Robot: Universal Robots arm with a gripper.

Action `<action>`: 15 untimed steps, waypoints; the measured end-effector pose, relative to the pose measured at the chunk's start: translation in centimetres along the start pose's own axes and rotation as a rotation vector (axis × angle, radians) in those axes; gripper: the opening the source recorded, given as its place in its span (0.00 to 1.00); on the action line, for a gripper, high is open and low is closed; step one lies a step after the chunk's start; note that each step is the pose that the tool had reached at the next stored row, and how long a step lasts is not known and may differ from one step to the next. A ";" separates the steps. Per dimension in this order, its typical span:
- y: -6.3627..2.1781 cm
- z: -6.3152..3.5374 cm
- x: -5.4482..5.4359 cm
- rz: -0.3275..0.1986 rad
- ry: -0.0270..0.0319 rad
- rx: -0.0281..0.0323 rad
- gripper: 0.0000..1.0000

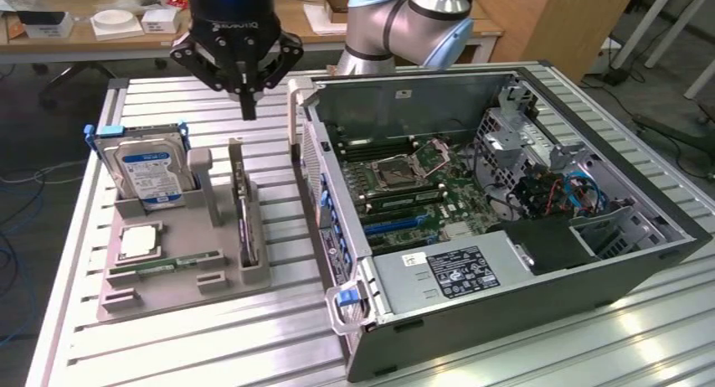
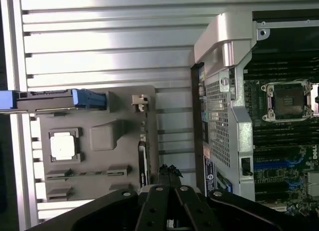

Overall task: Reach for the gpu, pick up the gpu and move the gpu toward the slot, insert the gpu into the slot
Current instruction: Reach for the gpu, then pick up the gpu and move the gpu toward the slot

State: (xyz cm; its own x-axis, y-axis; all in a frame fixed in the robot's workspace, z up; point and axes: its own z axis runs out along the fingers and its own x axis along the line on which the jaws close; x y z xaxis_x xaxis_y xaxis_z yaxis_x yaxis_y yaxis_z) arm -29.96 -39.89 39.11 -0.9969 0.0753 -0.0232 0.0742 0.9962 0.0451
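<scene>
The gripper (image 1: 248,110) hung with its fingers pressed together, holding nothing, high above the side of the grey holder tray (image 1: 201,228) where the gpu stood, next to the gap between the tray and the computer case. The gpu (image 1: 243,207) stood on edge in that tray, untouched, between the hard drive and the open computer case (image 1: 525,320). Inside the case, the blue slot (image 1: 393,224) on the green motherboard (image 1: 447,186) lay well apart from the card.
</scene>
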 end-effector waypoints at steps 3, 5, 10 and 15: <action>-0.07 0.01 0.9 0.000 0.0000 0.0000 0.10; -0.11 0.01 1.4 0.000 0.0001 0.0000 0.10; -0.12 0.01 1.5 0.000 0.0001 0.0001 0.10; -0.12 0.01 1.5 0.000 0.0001 0.0000 0.10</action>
State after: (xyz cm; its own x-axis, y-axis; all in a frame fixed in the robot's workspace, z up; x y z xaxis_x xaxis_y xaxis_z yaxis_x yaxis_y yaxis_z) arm -31.46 -39.89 39.05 -0.9969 0.0753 -0.0231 0.0742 0.9962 0.0450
